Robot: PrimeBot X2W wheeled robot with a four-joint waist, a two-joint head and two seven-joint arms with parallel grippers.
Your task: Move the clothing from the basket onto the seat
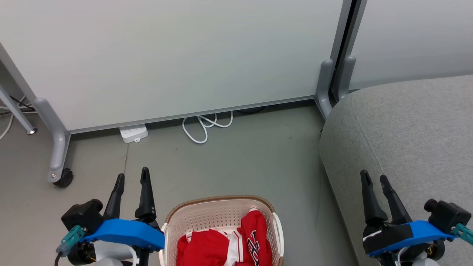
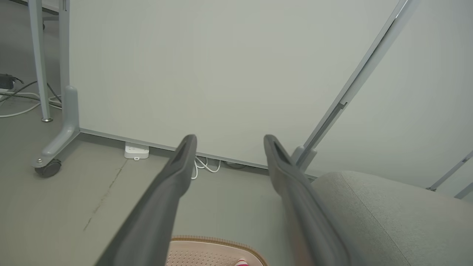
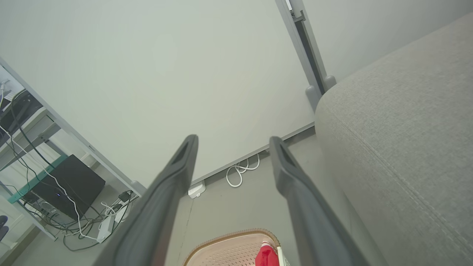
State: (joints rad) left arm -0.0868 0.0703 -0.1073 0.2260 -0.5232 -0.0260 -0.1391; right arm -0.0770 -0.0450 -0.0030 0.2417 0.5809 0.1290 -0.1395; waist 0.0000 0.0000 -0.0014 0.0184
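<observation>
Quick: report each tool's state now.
Left tool: open, holding nothing.
Right tool: open, holding nothing.

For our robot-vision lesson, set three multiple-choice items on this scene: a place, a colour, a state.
1. The seat stands on the basket's: A left B right C near side
2. The clothing is mainly: A blue B red C green
3. The left gripper and right gripper are: A open, empty B shut on clothing C shut, empty
Key: 1 B, grey seat at head view's right; 2 B, red fabric in basket; 3 A, jaws apart, nothing between.
</observation>
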